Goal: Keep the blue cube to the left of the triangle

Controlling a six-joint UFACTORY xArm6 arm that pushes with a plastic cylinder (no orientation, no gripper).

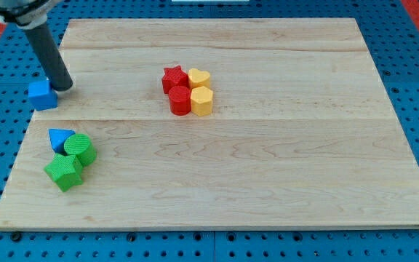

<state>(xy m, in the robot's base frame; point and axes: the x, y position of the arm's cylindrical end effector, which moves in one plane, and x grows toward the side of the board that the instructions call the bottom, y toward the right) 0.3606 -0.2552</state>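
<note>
The blue cube (42, 94) sits at the board's left edge, in the upper left of the view. My tip (64, 86) is just right of the cube, touching or almost touching its right side. The blue triangle (60, 137) lies lower down, near the left edge, slightly right of the cube. It touches a green cylinder (80, 149), and a green star-shaped block (65, 172) sits below them.
A cluster of a red star (173, 76), a red cylinder (180, 100), a yellow heart (198, 77) and a yellow hexagon (201, 101) sits at the upper middle of the wooden board (268, 167). A blue pegboard surrounds the board.
</note>
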